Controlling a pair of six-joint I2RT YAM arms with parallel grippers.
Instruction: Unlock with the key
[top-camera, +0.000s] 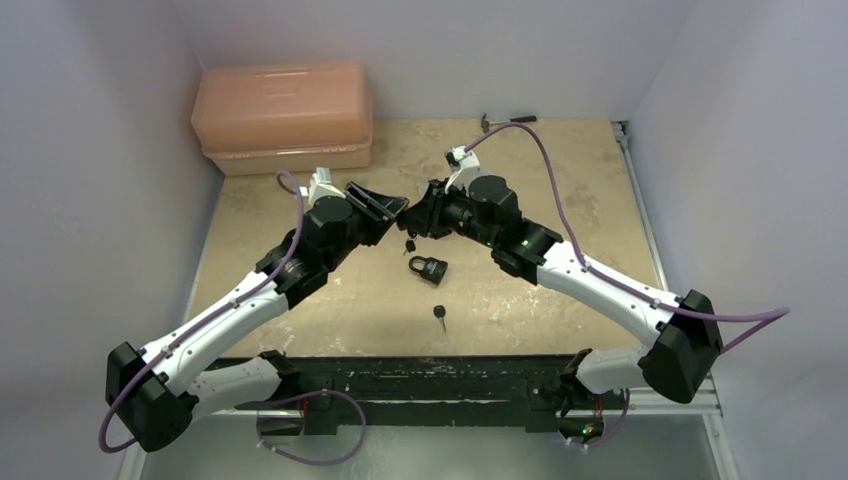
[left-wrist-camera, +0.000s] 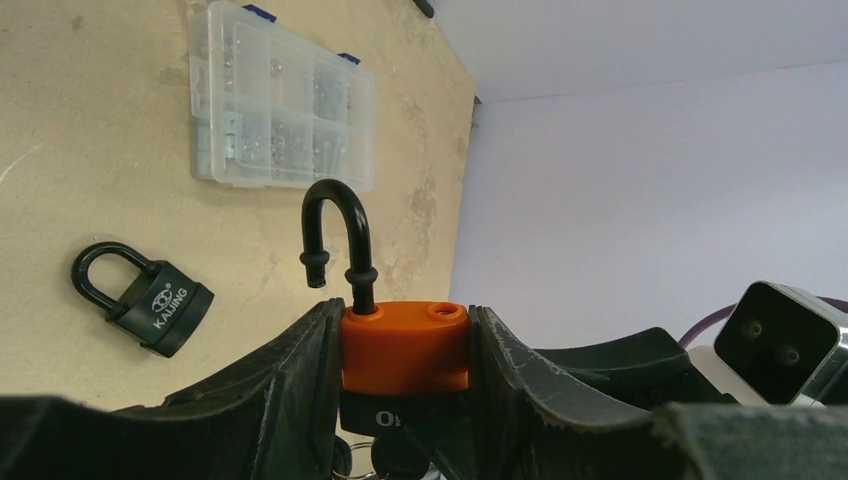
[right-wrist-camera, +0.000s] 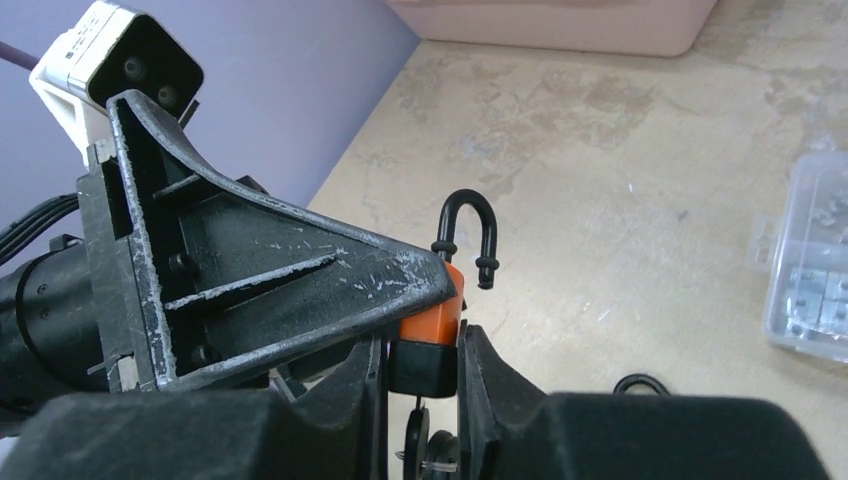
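Note:
An orange-and-black padlock (left-wrist-camera: 405, 345) is held in the air between both grippers, its black shackle (left-wrist-camera: 335, 230) swung open. My left gripper (left-wrist-camera: 405, 320) is shut on its orange top. My right gripper (right-wrist-camera: 422, 345) is closed around its black base (right-wrist-camera: 424, 365). A bunch of keys (right-wrist-camera: 430, 445) hangs under the padlock, and shows in the top view (top-camera: 409, 243). The key (top-camera: 439, 314), single with a black head, lies on the table nearer the arms, apart from both grippers.
A closed black padlock (top-camera: 428, 268) lies on the table below the grippers, also in the left wrist view (left-wrist-camera: 160, 305). A clear parts organizer (left-wrist-camera: 285, 110) lies farther off. A pink box (top-camera: 283, 115) stands at the back left, a small hammer (top-camera: 508, 120) at the back.

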